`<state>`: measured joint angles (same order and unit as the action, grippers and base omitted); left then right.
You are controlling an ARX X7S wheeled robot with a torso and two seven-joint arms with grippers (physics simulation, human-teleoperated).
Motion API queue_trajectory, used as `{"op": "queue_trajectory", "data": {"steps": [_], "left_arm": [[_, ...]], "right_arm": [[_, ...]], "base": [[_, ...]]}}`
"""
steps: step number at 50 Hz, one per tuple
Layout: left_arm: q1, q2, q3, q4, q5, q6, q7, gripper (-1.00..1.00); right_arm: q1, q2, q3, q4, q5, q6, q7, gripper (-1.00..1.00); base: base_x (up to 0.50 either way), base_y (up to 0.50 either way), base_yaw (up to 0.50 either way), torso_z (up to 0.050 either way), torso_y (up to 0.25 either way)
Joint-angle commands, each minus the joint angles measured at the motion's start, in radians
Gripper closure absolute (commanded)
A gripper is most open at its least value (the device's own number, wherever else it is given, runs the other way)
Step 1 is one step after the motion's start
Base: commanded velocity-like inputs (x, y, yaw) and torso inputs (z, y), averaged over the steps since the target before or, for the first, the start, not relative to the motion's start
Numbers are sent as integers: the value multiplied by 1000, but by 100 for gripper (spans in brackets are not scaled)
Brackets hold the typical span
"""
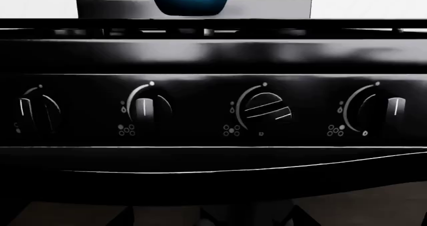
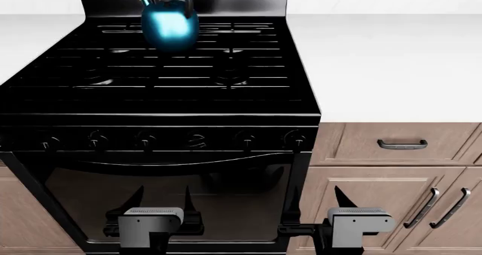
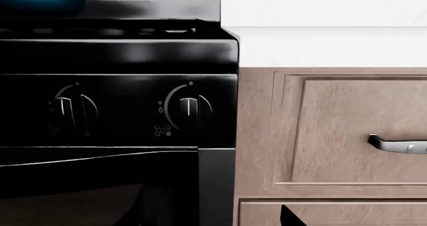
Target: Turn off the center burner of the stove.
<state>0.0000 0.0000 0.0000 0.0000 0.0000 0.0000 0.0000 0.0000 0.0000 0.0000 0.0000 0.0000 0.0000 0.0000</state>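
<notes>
The stove is glossy black, with a row of round knobs on its front panel. The center burner is barely visible under the grate bars. One knob is turned off vertical; in the left wrist view this knob lies tilted while its neighbours stand upright. My left gripper is open and empty in front of the oven door, below the knobs. My right gripper is open and empty at the stove's right edge. One of its fingertips shows against the cabinet.
A teal kettle stands on the back grates. A white counter lies right of the stove. Below it are wooden cabinets with a drawer handle and door handles. The two rightmost knobs stand upright.
</notes>
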Motion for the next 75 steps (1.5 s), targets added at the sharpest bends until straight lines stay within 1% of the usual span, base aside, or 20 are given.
{"op": "queue_trajectory", "data": {"steps": [1, 6, 22, 75], "left_arm": [[-1, -15, 17, -1, -16, -3, -20, -100], [-9, -32, 33, -3, -34, -16, -51, -100], [-14, -60, 68, -5, -64, -22, -93, -100], [-13, -120, 137, 1, -121, -14, -157, -100]], "right_arm": [[-1, 16, -20, 1, 15, 1, 20, -100], [-4, 34, -39, -3, 28, 9, 45, -100], [8, 65, -77, 1, 47, 23, 84, -100], [16, 121, -143, 6, 93, 14, 154, -100]], "base": [[0, 0, 0, 0, 0], [0, 0, 0, 0, 0], [0, 0, 0, 0, 0], [0, 82, 0, 0, 0]]}}
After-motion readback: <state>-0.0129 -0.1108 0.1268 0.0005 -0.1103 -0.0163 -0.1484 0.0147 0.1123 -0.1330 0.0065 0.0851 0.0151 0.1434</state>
